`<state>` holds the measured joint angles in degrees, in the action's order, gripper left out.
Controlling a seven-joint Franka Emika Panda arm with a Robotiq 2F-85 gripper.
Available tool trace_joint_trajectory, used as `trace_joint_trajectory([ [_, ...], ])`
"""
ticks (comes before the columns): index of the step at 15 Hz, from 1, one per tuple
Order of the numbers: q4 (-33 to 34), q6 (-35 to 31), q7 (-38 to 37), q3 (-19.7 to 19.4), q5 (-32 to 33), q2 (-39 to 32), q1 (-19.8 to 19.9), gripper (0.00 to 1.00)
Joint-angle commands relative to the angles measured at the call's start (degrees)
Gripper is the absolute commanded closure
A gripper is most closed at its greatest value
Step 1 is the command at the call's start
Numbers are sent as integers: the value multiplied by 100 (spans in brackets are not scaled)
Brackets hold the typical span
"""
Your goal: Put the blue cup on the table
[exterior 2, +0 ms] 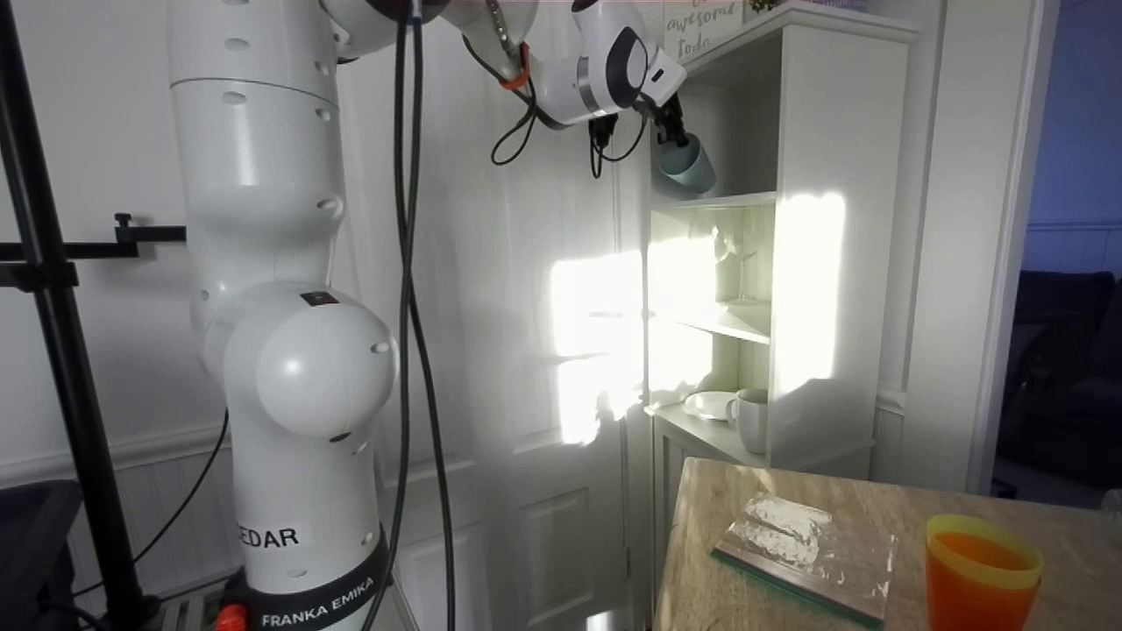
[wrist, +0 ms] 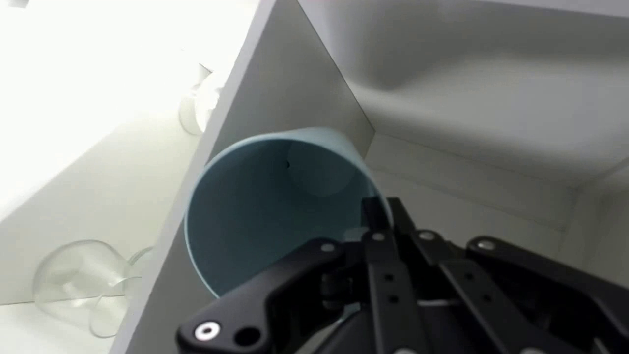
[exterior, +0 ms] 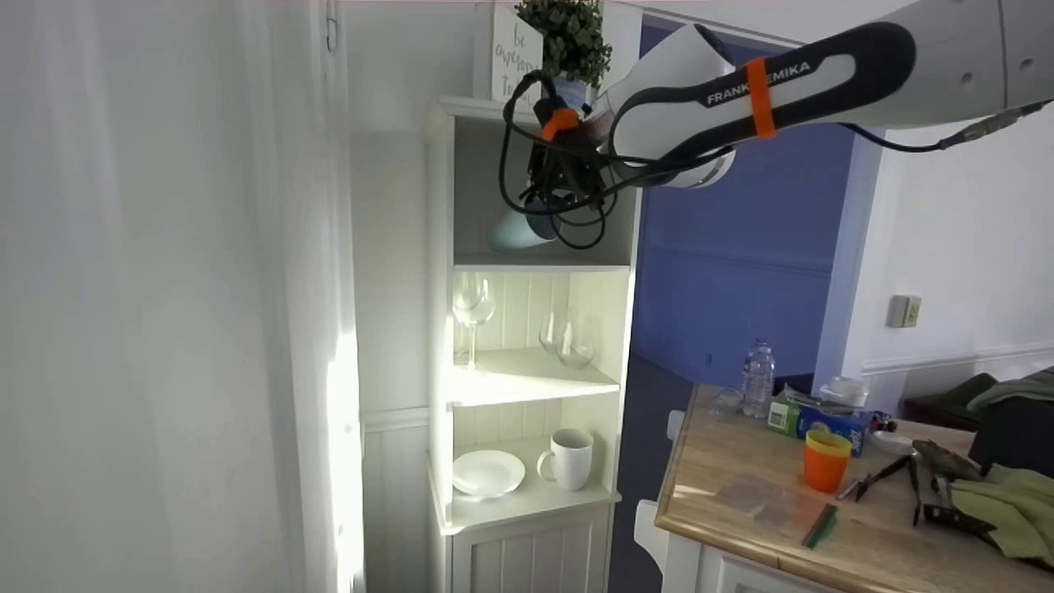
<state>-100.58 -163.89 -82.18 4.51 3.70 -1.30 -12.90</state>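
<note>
The gripper point(wrist: 386, 209) is pinched narrow on the wall of the blue cup point(wrist: 275, 196), 1 black finger point(wrist: 372, 214) inside and 1 outside. The cup, smooth, pale blue-teal and slightly tapered, is held tilted at the top compartment of the white cabinet point(exterior 2: 841, 114), its mouth facing the gripper; whether it touches the shelf board point(exterior: 539, 268) I cannot tell. Only the wrist view looks all the way into its hollow, down to a round floor and a small dark spot.

On the middle shelf point(exterior: 527, 380) stand thin clear glasses: in an exterior view, a stemmed wine glass point(exterior: 473, 305) on the left and 2 rounded stemless glasses point(exterior: 576, 344) on the right. On the lower shelf point(exterior: 527, 512), in both exterior views, a glossy white plate point(exterior: 488, 473) lies left of a white handled mug point(exterior: 571, 459).

In an exterior view the table point(exterior: 712, 461), right of the cabinet, has a grained light-wood top. It bears an orange cup point(exterior: 826, 469) with a yellow rim and, near it on the left, a clear crinkled plastic bag point(exterior 2: 811, 552) with a green strip. In an exterior view its far side also carries a clear ribbed bottle point(exterior: 757, 379), and a crumpled yellow-green cloth point(exterior: 1009, 502) lies toward the right. The robot's smooth white column point(exterior 2: 272, 193), lettered FRANKA EMIKA at its foot, shows in an exterior view.
</note>
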Motion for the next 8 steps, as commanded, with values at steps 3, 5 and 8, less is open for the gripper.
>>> trace_joint_trajectory([
  [3,-1323,976,-126,21,33,1748,28,99],
  [5,-1385,1619,-70,357,-86,2207,359,99],
  [8,-1156,2889,-32,566,-109,2663,598,99],
])
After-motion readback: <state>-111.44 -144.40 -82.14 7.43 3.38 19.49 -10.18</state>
